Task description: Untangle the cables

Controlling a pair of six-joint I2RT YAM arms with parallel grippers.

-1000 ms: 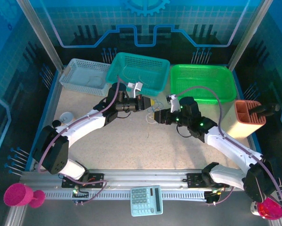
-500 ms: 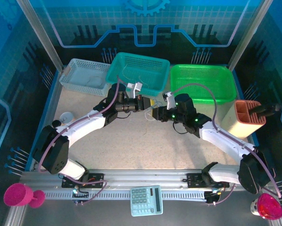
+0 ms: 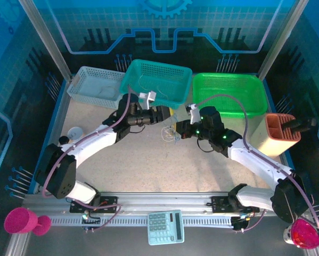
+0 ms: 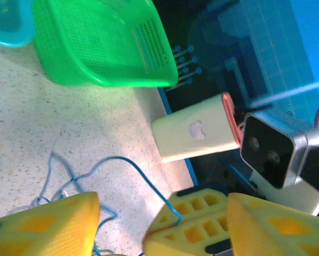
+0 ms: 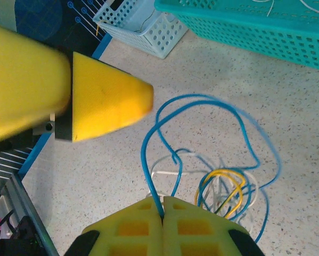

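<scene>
Top external view: a speckled beige table is seen, with three plastic mesh baskets lined along its far edge: green basket, teal basket, pale grey-blue basket. Near the teal basket, the left gripper is spread wide, with nothing clamped between its yellow fingers. Just beside it, the right gripper is pressed together and a blue strand is pinched at its tips. The thin curly cables, blue, yellow and whitish, are hanging in the air from the right gripper's tips.
</scene>
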